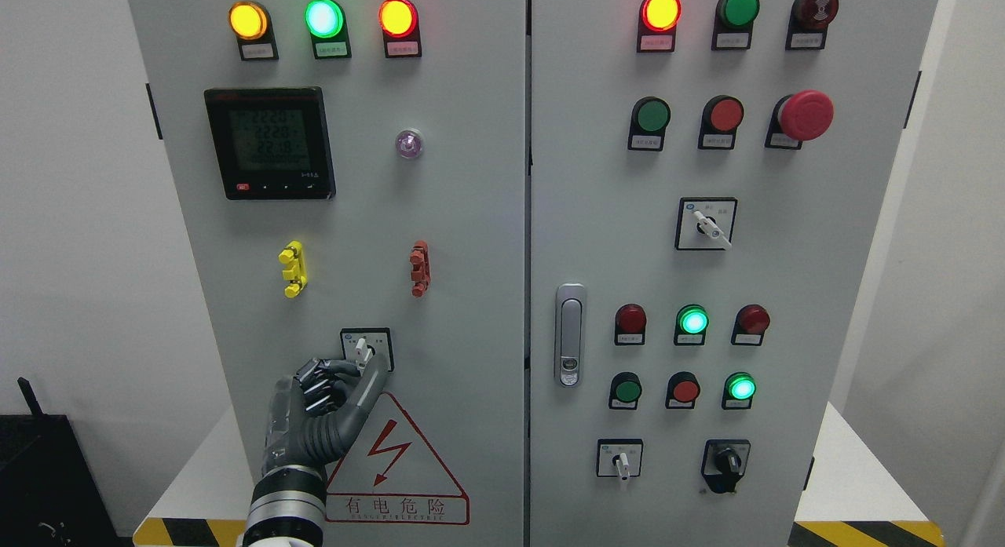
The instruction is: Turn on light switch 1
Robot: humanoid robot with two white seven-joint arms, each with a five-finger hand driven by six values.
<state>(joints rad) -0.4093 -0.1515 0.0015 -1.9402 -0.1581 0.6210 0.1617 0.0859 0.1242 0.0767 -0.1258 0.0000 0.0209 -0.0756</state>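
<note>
Bright, even light fills the frame, with focus sharp throughout. The cabinet (471, 217) shows a faint sheen and soft shadows under its knobs. Lit indicator lamps (324, 17) bloom slightly at upper left and lower right.

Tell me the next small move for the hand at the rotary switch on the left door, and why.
Probably close the thumb and forefinger of the left hand onto the white lever of the rotary switch and twist it. The hand sits just below and left of the switch with fingertips at the lever, which stands about upright, so it looks unturned; whether the fingers already grip it is unclear.
</note>
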